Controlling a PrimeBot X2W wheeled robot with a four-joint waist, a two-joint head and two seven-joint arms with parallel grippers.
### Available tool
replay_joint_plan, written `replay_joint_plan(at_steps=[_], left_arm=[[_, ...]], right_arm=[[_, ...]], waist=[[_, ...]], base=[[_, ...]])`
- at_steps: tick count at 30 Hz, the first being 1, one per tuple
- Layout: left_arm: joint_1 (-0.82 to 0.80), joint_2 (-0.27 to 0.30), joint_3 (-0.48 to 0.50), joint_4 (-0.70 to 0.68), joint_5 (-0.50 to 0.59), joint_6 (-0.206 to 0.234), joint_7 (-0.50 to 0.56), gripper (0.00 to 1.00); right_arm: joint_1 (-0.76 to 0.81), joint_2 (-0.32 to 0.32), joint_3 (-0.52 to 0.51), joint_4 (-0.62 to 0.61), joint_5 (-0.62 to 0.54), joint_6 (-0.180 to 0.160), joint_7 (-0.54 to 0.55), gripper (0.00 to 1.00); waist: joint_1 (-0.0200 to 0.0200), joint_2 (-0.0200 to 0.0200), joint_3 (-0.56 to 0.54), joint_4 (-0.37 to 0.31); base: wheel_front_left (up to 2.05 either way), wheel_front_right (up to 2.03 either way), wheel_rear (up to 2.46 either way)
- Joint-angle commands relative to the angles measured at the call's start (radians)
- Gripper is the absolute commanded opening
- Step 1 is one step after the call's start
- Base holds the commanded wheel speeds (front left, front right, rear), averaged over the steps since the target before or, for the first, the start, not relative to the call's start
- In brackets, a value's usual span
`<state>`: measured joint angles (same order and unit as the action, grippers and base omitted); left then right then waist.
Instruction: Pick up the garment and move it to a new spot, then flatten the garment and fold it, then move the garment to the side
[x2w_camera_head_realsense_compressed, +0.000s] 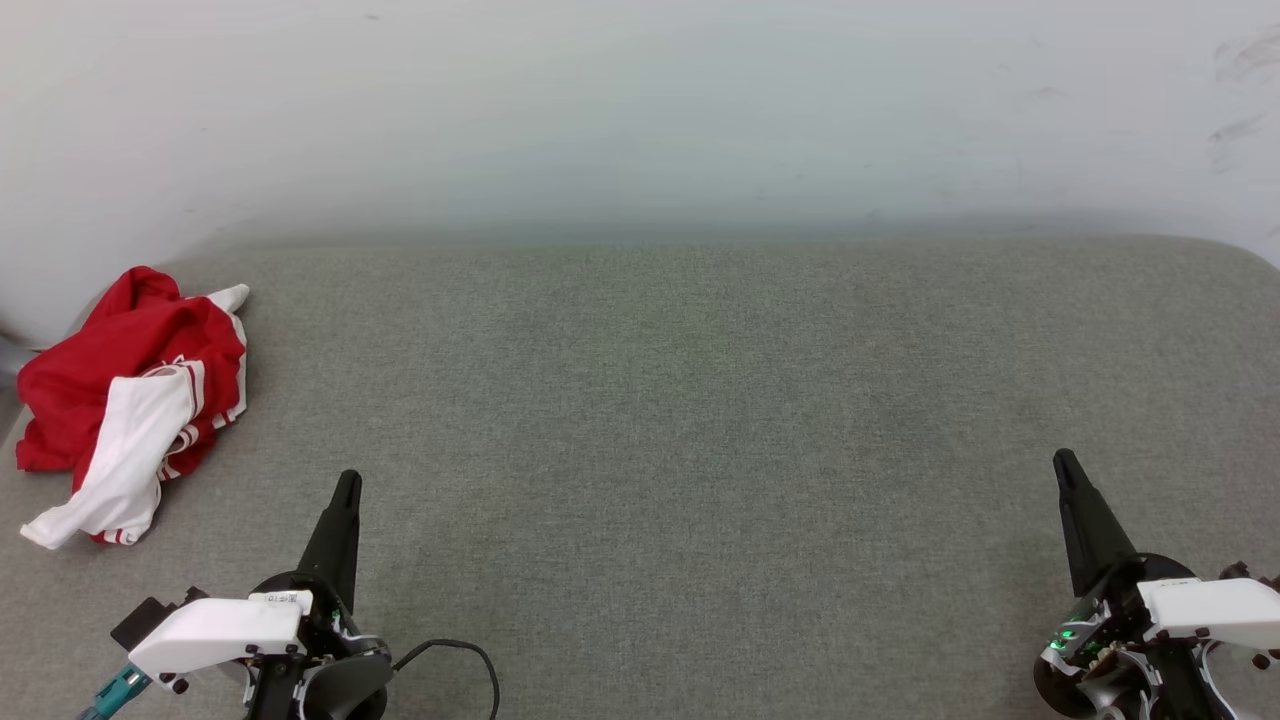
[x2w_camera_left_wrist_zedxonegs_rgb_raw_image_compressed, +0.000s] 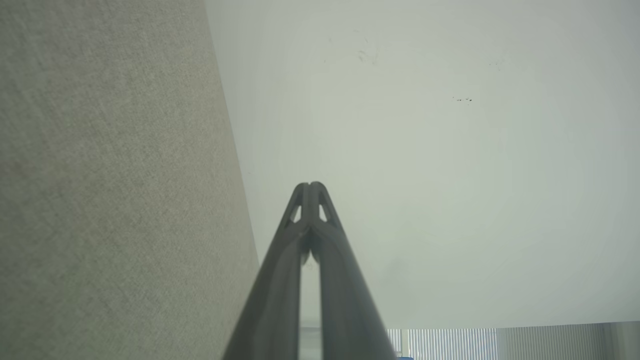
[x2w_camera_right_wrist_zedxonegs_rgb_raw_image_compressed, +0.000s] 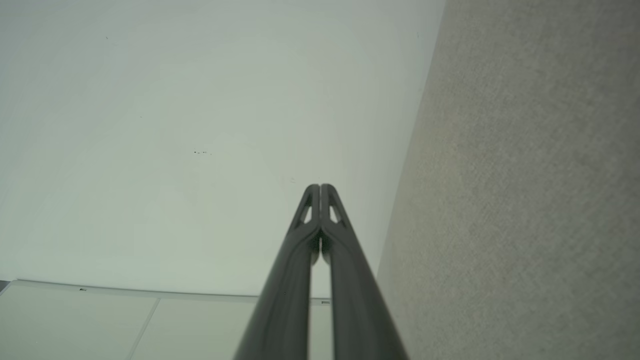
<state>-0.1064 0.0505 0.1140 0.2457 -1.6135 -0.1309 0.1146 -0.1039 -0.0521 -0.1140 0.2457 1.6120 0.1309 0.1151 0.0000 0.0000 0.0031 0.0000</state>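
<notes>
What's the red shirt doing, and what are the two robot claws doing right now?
garment: crumpled in a heap at the left edge of the grey surface, untouched.
left gripper: shut, holding nothing, apart from the garment.
right gripper: shut, holding nothing.

My left gripper (x2w_camera_left_wrist_zedxonegs_rgb_raw_image_compressed: 310, 186) looks like matt dark plastic. The garment (x2w_camera_head_realsense_compressed: 130, 390) is soft, crumpled cloth. It lies on coarse grey woven fabric (x2w_camera_head_realsense_compressed: 700, 450).

Garment (x2w_camera_head_realsense_compressed: 125, 400) far left on table (x2w_camera_head_realsense_compressed: 700, 450)
</notes>
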Motion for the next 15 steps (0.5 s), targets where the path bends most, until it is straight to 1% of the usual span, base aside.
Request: replay_joint_plan(at_steps=[1, 15], left_arm=[[-0.007, -0.001, 0.002, 0.000, 0.001, -0.003, 0.001, 0.00], [-0.007, -0.001, 0.002, 0.000, 0.001, -0.003, 0.001, 0.00]], right_arm=[[-0.012, 0.004, 0.001, 0.000, 0.002, 0.000, 0.000, 0.00], [-0.012, 0.004, 0.001, 0.000, 0.002, 0.000, 0.000, 0.00]], waist=[[0.0000, 0.0000, 0.000, 0.000], [0.0000, 0.0000, 0.000, 0.000]], base=[[0.00, 0.00, 0.00], [0.00, 0.00, 0.00]])
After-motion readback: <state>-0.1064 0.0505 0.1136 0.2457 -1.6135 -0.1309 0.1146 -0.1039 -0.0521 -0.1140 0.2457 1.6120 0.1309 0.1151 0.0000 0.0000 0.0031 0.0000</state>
